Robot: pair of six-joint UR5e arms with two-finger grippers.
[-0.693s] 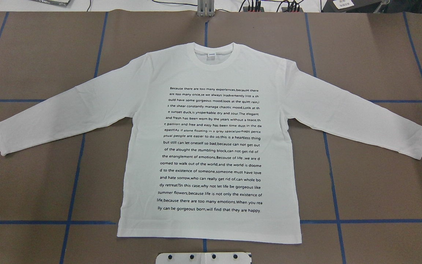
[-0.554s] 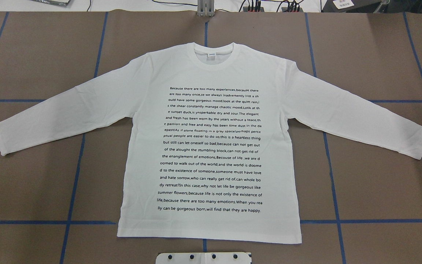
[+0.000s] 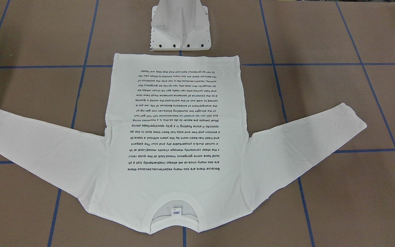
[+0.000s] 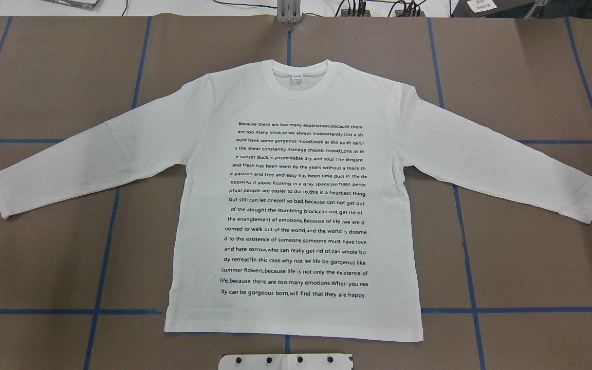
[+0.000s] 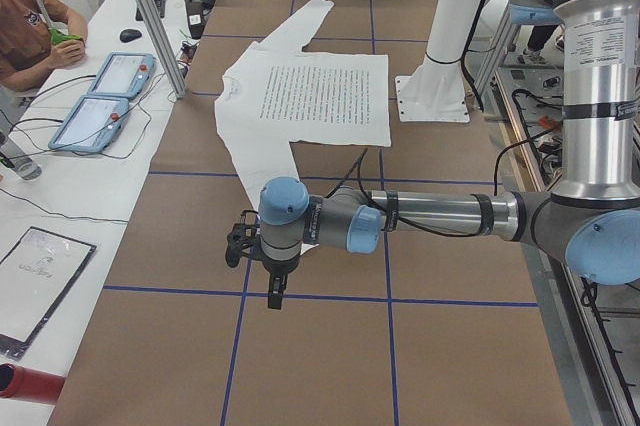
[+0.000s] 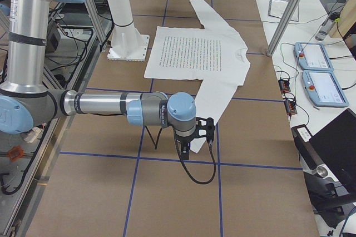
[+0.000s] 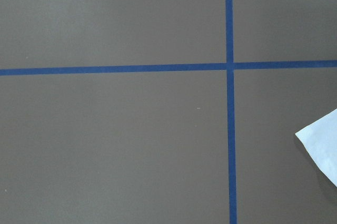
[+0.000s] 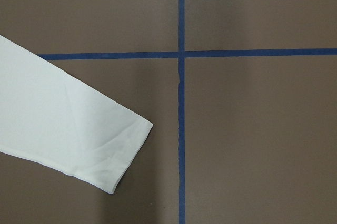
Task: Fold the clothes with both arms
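Note:
The white long-sleeved T-shirt (image 4: 296, 103) lies flat on the brown table, text side up, collar away from the robot, both sleeves spread out; it also shows in the front-facing view (image 3: 175, 185). My left gripper (image 5: 275, 296) hangs over the table near the left sleeve's cuff (image 7: 321, 142); it shows only in the side view, so I cannot tell if it is open or shut. My right gripper (image 6: 185, 153) hangs near the right sleeve's cuff (image 8: 105, 150); I cannot tell its state either. Neither arm shows in the overhead view.
The white pedestal base (image 3: 180, 27) stands just behind the shirt's hem. Blue tape lines (image 4: 106, 246) grid the table. Two teach pendants (image 5: 100, 96) and a seated operator (image 5: 30, 26) are at the far side bench. Aluminium posts (image 6: 289, 14) stand at the table's edge.

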